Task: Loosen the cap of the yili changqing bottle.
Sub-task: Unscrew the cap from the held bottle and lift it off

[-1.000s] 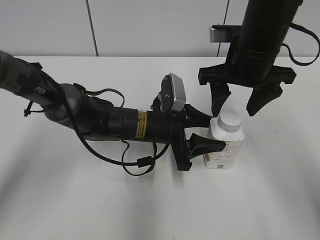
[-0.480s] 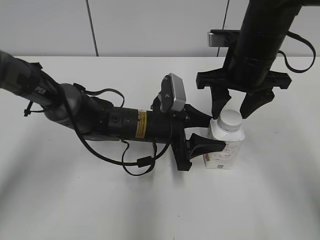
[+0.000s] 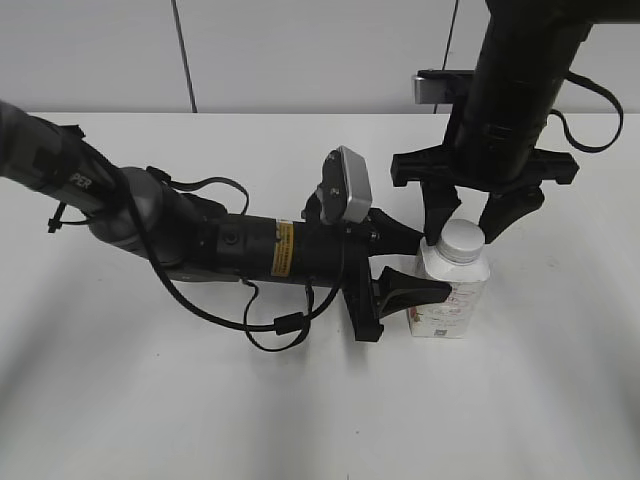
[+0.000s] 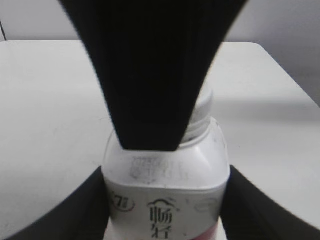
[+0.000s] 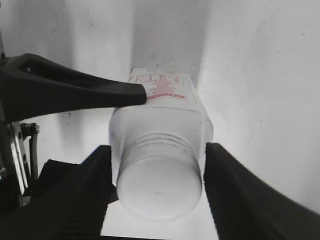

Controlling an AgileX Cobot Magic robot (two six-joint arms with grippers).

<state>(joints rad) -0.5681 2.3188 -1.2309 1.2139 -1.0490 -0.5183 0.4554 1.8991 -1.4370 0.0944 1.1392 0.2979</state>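
The yili changqing bottle (image 3: pixel 452 298) stands upright on the white table, with its white cap (image 3: pixel 462 240) on. My left gripper (image 3: pixel 428 266) reaches in from the left and is shut on the bottle's body; in the left wrist view its fingers (image 4: pixel 165 212) press both sides of the bottle (image 4: pixel 165 185). My right gripper (image 3: pixel 463 232) hangs from above, open, with one finger on each side of the cap. In the right wrist view the cap (image 5: pixel 159 187) sits between the fingers (image 5: pixel 159 195) with small gaps on both sides. The bottle's label (image 5: pixel 161 87) shows below.
The white table (image 3: pixel 150 400) runs to a grey wall at the back. The left arm's body and cables (image 3: pixel 230 250) lie across the table's middle left. A finger of the right gripper (image 4: pixel 155 75) blocks most of the cap in the left wrist view.
My right gripper has come down over the bottle and its fingers have narrowed from wide apart to straddling the cap. The left gripper and the bottle have not moved.
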